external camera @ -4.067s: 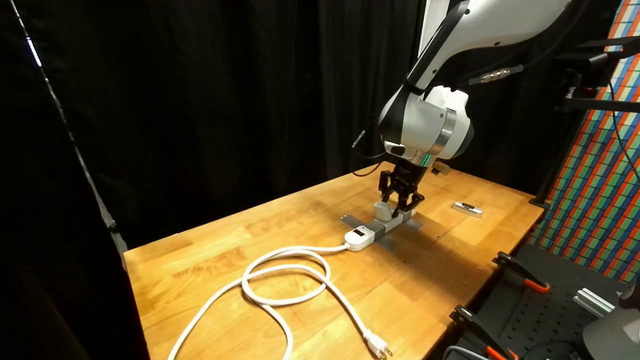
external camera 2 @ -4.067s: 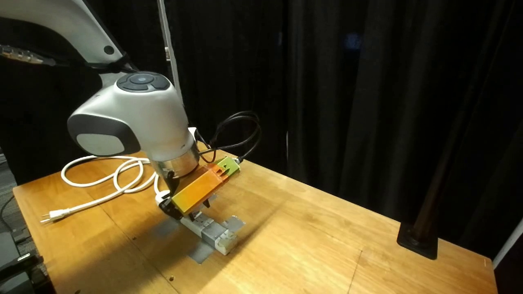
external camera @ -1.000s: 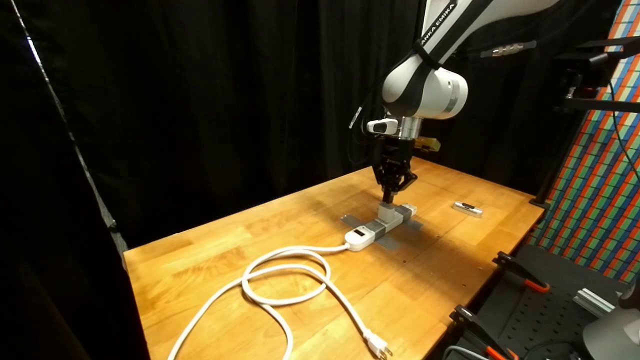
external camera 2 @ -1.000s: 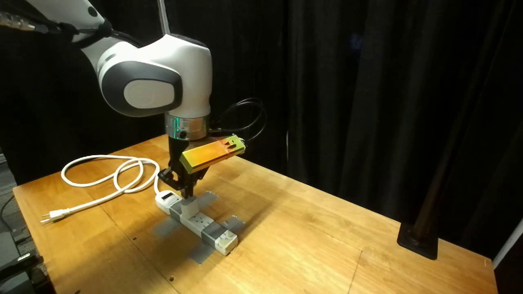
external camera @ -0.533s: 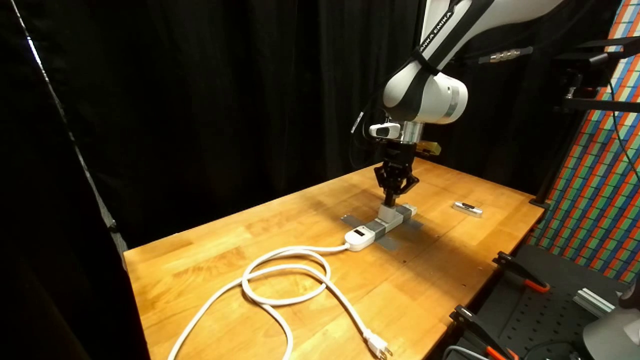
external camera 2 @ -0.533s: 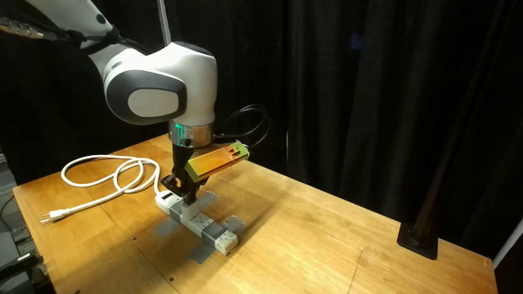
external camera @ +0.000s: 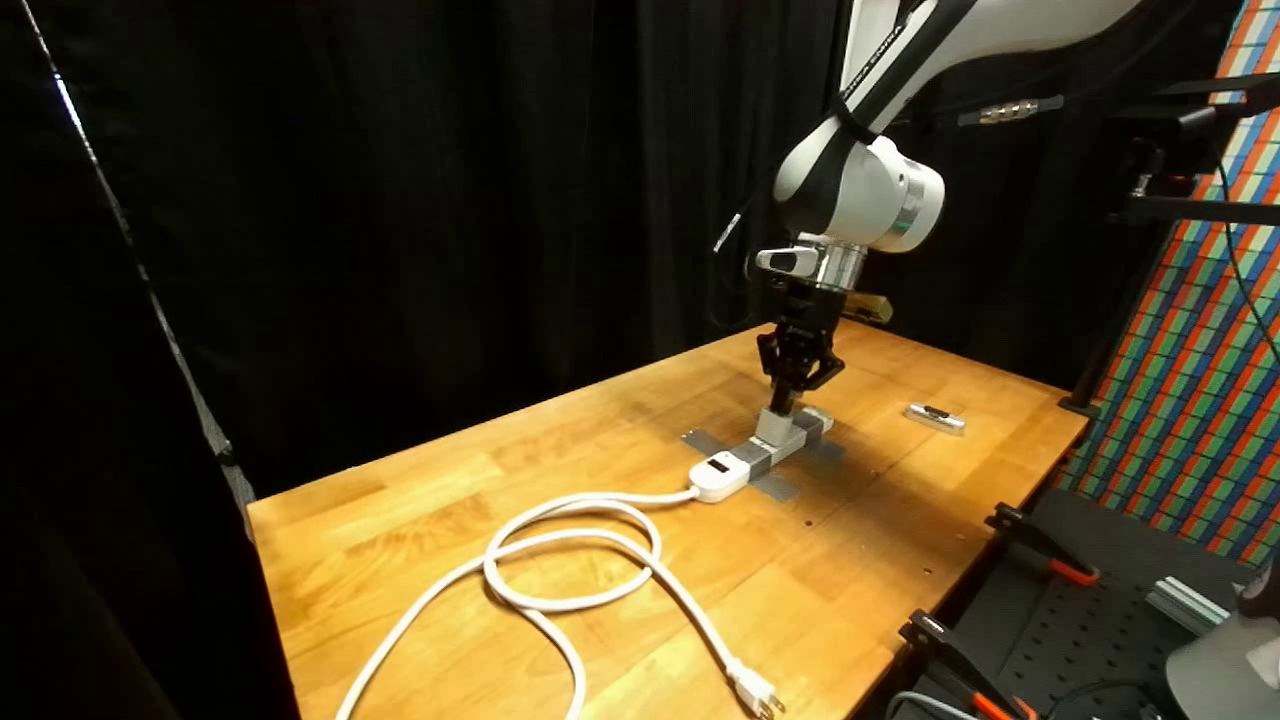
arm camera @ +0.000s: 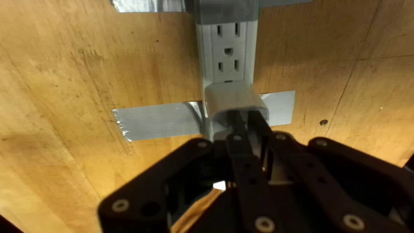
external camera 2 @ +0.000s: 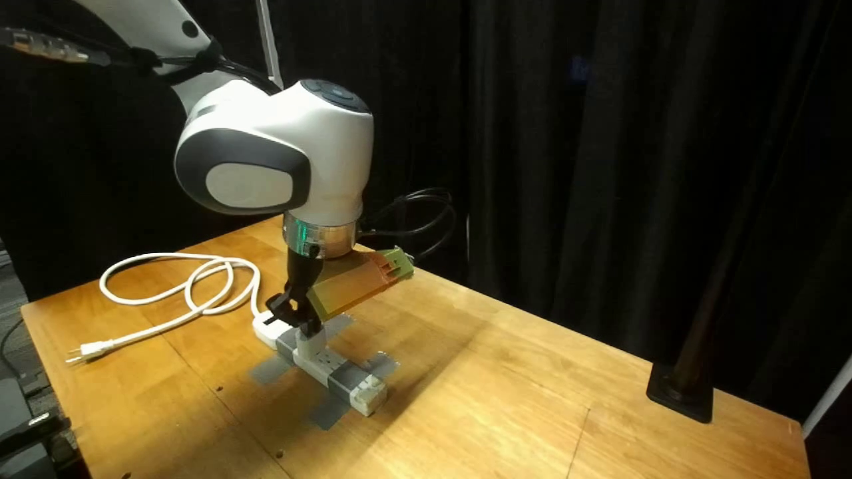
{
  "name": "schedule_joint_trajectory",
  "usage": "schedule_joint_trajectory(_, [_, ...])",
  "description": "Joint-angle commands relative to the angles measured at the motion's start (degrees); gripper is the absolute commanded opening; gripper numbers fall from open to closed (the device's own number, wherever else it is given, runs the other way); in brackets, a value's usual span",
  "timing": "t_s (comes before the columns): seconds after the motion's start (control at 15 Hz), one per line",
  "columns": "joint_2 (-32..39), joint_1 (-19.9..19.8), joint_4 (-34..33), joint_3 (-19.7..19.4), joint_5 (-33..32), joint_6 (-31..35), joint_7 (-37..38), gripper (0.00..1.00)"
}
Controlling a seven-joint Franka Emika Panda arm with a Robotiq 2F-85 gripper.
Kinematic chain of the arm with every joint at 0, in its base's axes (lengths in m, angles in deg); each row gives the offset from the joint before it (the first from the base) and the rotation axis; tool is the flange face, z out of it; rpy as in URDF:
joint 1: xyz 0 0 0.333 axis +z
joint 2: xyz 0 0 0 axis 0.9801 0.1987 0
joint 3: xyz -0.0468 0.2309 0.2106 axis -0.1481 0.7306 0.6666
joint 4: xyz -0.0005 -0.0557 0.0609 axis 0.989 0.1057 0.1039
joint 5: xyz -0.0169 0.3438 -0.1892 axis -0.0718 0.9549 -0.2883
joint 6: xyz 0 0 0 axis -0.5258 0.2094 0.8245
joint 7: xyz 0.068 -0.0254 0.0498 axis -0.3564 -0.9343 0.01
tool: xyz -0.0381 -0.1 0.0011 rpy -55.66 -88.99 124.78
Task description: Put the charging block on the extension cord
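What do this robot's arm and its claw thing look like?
The arm has white shells with dark grey panels. A black stripe bears pale lettering, blurred here. At the wrist is a silver ring with a green light. The gripper is black, with jointed links and pale screw heads. Beside it sits an orange and green housing; higher up, a black cable carries a metal connector.

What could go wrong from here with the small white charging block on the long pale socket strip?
The nearly shut black gripper slants down to the top of the charging block, so pressing might tip the block or skid off.
The block's underside is hidden, so it may not be fully seated in the socket strip.
Hard pushing could loosen the grey tape holding the strip to the wooden table.
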Motion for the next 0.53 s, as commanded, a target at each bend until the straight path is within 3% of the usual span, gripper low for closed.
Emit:
schedule_joint_trajectory(0.0, [4.2,-1.7,-0.5,1.7,6.0,-1.9,-6.1,0.13])
schedule_joint_trajectory(0.47, [6.7,-0.4,1.5,0.7,7.0,-1.6,-7.6,0.13])
